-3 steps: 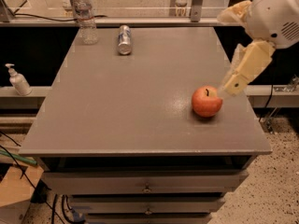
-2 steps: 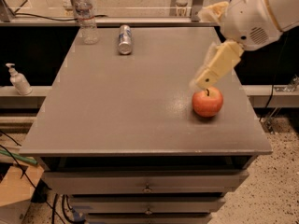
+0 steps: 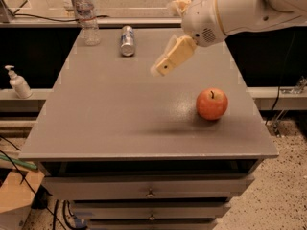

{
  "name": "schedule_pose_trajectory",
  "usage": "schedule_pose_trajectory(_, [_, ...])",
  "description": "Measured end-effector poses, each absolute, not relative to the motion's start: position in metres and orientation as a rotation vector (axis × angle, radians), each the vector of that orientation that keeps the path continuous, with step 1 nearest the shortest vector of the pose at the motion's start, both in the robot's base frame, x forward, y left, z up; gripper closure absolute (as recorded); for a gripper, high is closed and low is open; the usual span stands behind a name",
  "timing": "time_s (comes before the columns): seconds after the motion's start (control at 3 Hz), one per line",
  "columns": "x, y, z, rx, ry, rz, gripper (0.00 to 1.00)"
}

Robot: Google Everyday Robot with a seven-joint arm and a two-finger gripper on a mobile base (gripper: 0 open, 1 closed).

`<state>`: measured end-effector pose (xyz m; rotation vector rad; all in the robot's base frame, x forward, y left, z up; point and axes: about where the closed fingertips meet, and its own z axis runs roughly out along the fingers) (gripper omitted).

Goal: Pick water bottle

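Camera view looks down on a grey cabinet top [image 3: 110,119] with drawers [image 3: 151,188] below its front edge. The water bottle [image 3: 87,17], clear and ribbed with a pale label band, stands upright at the far left corner of the top. Just to its right, a silver-blue drink can [image 3: 127,40] lies on its side, apart from the bottle. A red apple [image 3: 211,104] sits near the right edge, well apart from both. The white robot arm [image 3: 230,11] reaches in from the upper right, and its tan gripper [image 3: 160,70] hangs in the air above the middle of the top, angled down and to the left. It touches nothing and is well short of the bottle. Whether the gripper is apart or together cannot be told from this angle. A white pump-top dispenser [image 3: 18,82] stands on a lower ledge to the left of the cabinet.
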<state>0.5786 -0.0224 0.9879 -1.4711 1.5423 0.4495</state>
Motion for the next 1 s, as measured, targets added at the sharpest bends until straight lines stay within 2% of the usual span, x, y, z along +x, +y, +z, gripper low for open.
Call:
schedule_pose_trajectory(0.67, [0.585,-0.015,0.982,-1.446,1.579,0.432,0.0])
schedule_pose_trajectory(1.0, [0.605,0.004,0.972,-1.388,1.585,0.42,0.0])
